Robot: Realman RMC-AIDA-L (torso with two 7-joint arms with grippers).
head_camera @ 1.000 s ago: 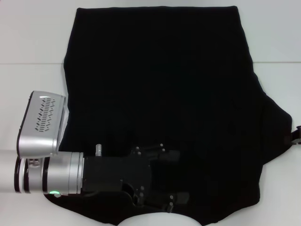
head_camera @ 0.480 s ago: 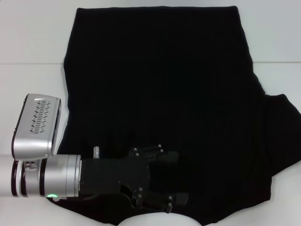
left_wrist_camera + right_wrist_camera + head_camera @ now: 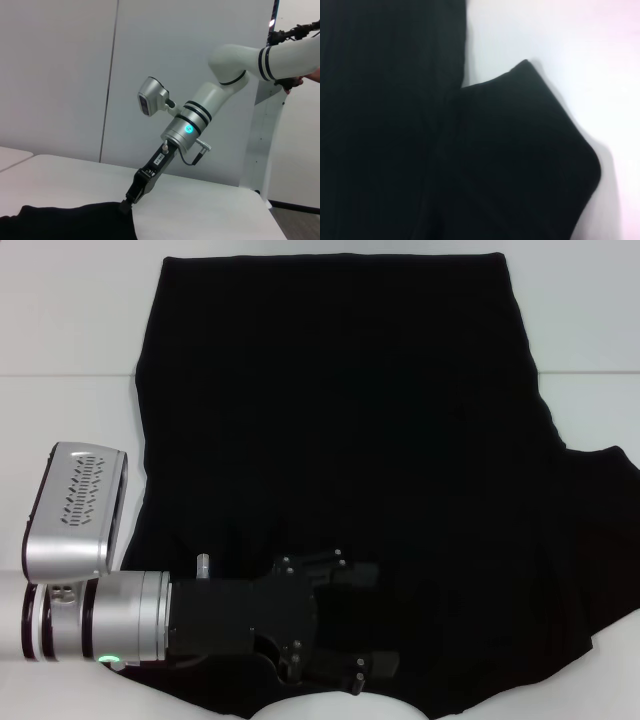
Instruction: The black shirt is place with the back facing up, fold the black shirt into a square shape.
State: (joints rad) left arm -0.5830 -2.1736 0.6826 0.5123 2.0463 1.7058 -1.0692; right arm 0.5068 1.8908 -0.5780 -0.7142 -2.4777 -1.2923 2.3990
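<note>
Your shirt (image 3: 350, 460) lies spread flat on the white worktop (image 3: 60, 320), covering most of the head view, plain black side up with no lettering showing. Its straight edge runs along the far side, and its right sleeve (image 3: 600, 540) fans out toward the right edge of that view. The left sleeve side is tucked in, so the left edge of the cloth runs fairly straight down to where your left arm crosses it. Your left claw (image 3: 375, 620) reaches in from the left over the near part of the shirt; its two fingers (image 3: 350, 570) stand apart, one farther from you and one nearer, with black fabric between them, so it reads as open rather than clamped on anything. Black on black makes it hard to say whether the fingertips touch the fabric. The silver wrist camera housing (image 3: 78, 510) sits just off the shirt's left edge. In the left wrist view you see your right arm (image 3: 200, 115) angled down, its right claw (image 3: 125, 206) meeting the edge of the shirt (image 3: 65, 222) on the worktop (image 3: 200, 210); you cannot tell there whether that claw is open or closed. The right wrist view shows the sleeve (image 3: 530, 150) lying flat beside the shirt's body.
</note>
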